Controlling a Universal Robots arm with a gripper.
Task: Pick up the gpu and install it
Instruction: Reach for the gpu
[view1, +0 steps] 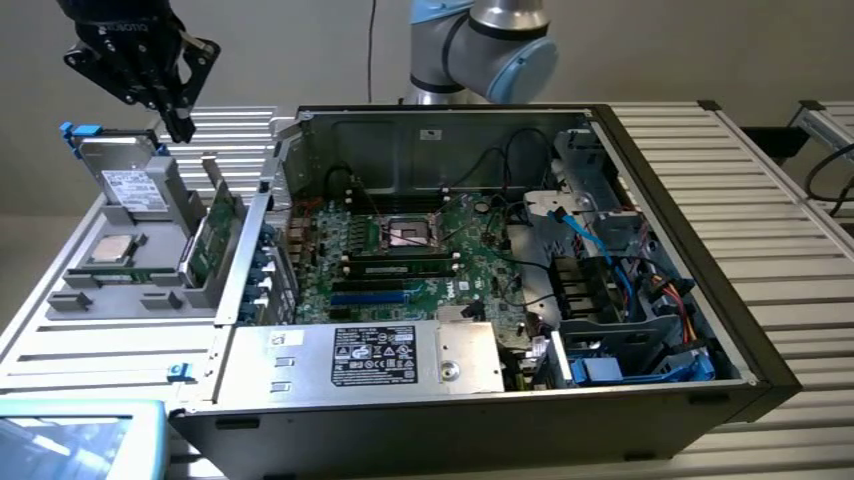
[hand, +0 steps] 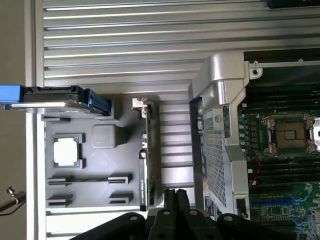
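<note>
The gpu is a thin green card with a silver bracket at one end. It stands on edge in a slot of the grey holder tray, at the exterior view's left, just outside the open computer case. The wrist view catches the gpu edge-on, between the tray and the case wall. My gripper hangs above the tray's far end, higher than the card and apart from it. Its dark fingers are shut together on nothing, and the gripper lies close to the card's near end in the wrist view.
A silver drive with a white label and blue clip stands at the tray's back, with a processor chip in front of it. Inside the case lie the motherboard, its open socket and cables at the exterior view's right. Slatted metal table all around.
</note>
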